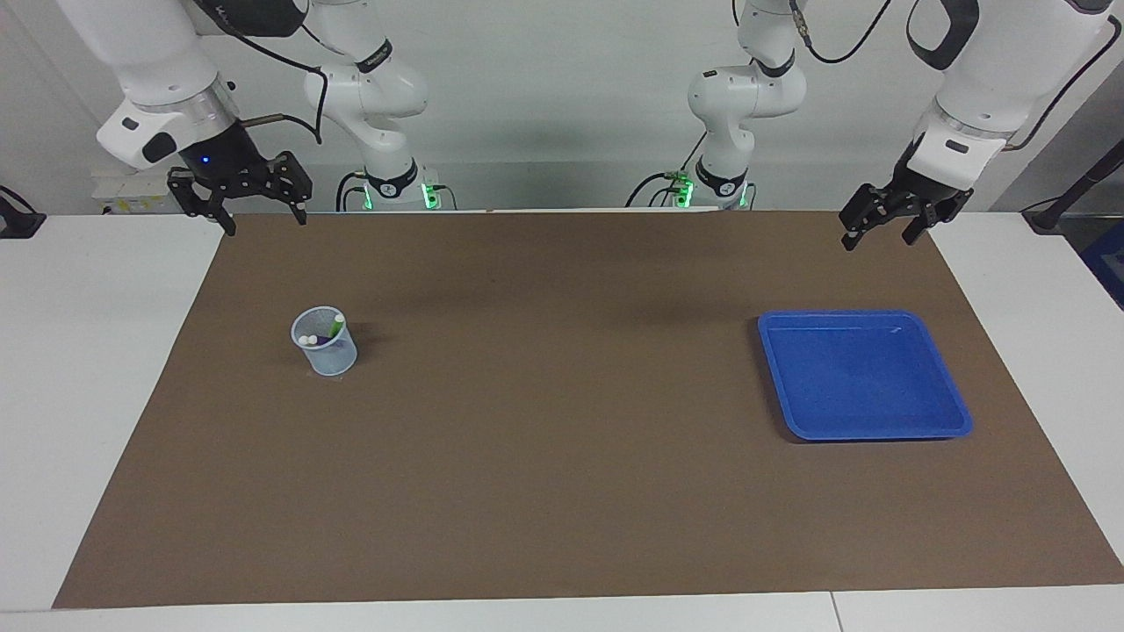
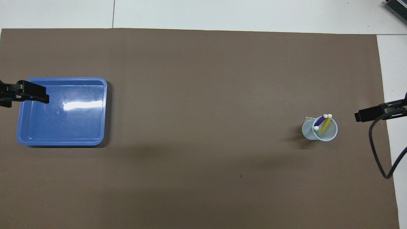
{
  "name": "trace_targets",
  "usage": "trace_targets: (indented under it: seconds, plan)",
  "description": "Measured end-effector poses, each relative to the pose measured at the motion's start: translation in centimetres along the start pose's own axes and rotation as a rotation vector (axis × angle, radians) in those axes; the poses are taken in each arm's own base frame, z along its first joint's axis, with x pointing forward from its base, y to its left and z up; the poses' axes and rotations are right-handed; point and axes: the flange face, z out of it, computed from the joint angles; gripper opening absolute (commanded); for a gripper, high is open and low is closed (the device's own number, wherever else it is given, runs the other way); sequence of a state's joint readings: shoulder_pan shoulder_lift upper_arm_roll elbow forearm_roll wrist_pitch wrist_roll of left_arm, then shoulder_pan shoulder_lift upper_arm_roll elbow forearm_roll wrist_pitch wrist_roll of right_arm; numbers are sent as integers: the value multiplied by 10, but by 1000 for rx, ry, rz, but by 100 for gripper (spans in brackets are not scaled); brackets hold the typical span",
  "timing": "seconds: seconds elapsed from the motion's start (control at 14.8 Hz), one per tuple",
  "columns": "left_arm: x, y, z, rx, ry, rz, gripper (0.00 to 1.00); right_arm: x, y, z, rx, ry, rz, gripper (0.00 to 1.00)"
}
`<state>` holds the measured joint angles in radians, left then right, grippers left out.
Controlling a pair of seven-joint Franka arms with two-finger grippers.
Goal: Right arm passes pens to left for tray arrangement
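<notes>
Three pens stand together in a small pale-blue mesh cup (image 1: 325,342) (image 2: 320,129) toward the right arm's end of the table: purple (image 2: 320,120), yellow (image 2: 325,125) and green (image 2: 316,129), whitish ends up. The blue tray (image 1: 865,377) (image 2: 63,122) lies flat with nothing in it toward the left arm's end. My right gripper (image 1: 265,221), with its blue light, hangs open above the mat's edge nearest the robots, well apart from the cup. My left gripper (image 1: 878,240) hangs open over the tray, holding nothing. One left finger (image 2: 33,92) overlaps the tray's rim in the overhead view.
A brown mat (image 1: 562,456) covers most of the white table (image 1: 97,369). The right arm's black cable (image 2: 378,156) loops down beside the cup's end of the mat. Both arm bases (image 1: 395,180) stand at the table's edge nearest the robots.
</notes>
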<state>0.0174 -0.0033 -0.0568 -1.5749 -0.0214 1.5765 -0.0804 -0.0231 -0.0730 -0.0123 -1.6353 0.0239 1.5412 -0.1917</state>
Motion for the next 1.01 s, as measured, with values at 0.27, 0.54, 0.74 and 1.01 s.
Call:
trace_targets:
  seconds: [0.27,0.54,0.74,1.01]
  plan:
    - [0,0,0,0,0,0,100,0,0,0,0,0,0,100]
    - [0,0,0,0,0,0,100,0,0,1,1,-2,0,100]
    - [0,0,0,0,0,0,100,0,1,1,2,-5,1,100]
    - [0,0,0,0,0,-1,100,-6,3,0,6,-22,9,100]
